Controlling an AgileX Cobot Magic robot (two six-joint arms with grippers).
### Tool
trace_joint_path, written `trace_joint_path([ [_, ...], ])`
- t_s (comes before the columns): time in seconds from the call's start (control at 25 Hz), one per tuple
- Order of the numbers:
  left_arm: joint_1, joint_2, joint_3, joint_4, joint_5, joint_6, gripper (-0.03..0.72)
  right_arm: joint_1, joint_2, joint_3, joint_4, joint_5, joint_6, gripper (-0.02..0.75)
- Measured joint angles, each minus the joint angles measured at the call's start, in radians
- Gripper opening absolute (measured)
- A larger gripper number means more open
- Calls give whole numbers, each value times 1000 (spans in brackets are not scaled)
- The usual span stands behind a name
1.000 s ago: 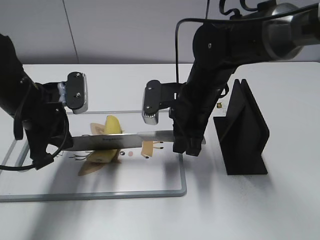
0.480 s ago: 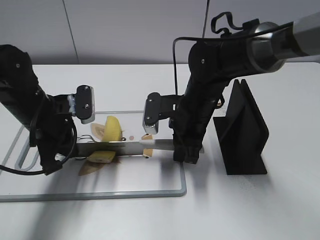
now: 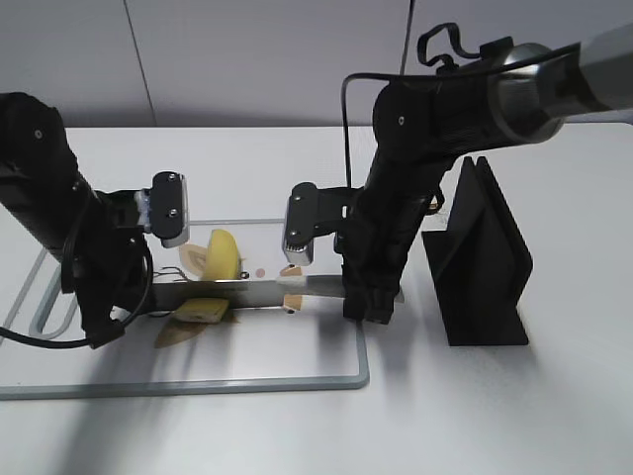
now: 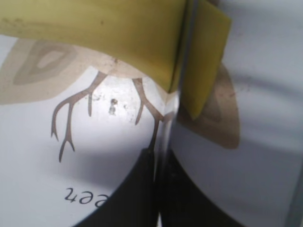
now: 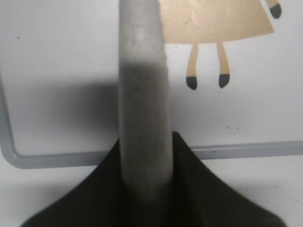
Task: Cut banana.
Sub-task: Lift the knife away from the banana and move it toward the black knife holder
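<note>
A yellow banana [image 3: 224, 255] lies on the white printed board [image 3: 297, 356]. A knife [image 3: 257, 292] lies across it, low on the board, with one banana part behind the blade and another part [image 3: 203, 311] in front. My right gripper [image 3: 371, 302] is shut on the knife's grey handle [image 5: 142, 118]. My left gripper [image 3: 124, 307] is shut on the blade's tip end. In the left wrist view the blade [image 4: 165, 137] shows edge-on between two banana parts [image 4: 118, 33], with the jaws [image 4: 156, 189] pinching it. The right wrist jaws [image 5: 144, 189] clasp the handle.
A black knife stand [image 3: 485, 257] stands upright to the right of the board. The board has a raised grey rim [image 5: 236, 150] and printed deer and leaf figures. The white table extends all round.
Both arms have lowered the knife from above the banana down through it to the board. Over the last half second almost nothing moved.
</note>
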Motion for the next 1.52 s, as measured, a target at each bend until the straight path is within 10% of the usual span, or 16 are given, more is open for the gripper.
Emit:
trace_joint_path([
  [1.52, 0, -154, 15, 9, 72, -11, -7, 5, -143, 12, -2, 23, -1, 172],
])
